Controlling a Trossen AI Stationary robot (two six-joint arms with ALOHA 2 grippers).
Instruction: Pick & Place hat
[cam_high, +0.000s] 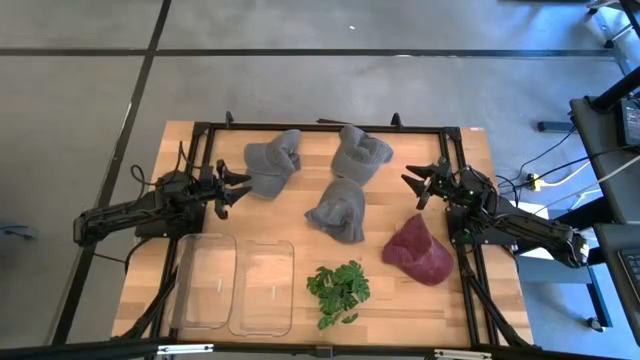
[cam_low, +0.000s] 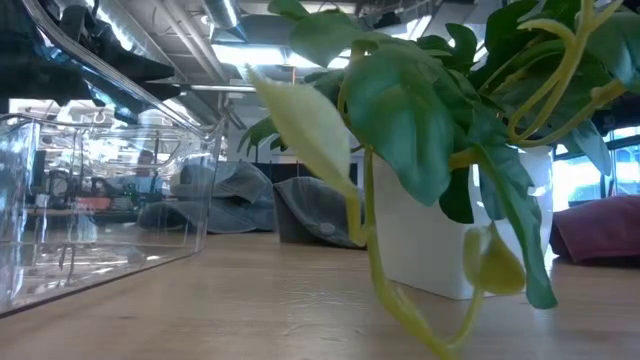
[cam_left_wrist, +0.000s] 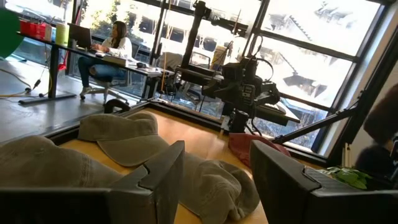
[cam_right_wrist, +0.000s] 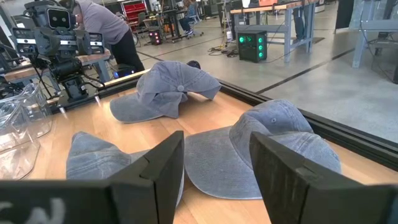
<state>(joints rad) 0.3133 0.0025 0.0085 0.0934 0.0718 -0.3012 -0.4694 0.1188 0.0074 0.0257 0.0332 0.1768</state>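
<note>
Three grey hats lie crown up on the wooden table: one far left, one far middle, one at the centre. A dark red hat rests on its brim at the right. My left gripper hovers open at the table's left, its fingers pointing level at the far-left grey hat, a short way from it. My right gripper hovers open at the table's right, pointing level toward the grey hats. Nothing is between either pair of fingers.
Two clear plastic bins stand side by side near the front left. A green plant in a white pot stands at the front centre. A black frame runs along the table's far edge. People work at desks beyond the table.
</note>
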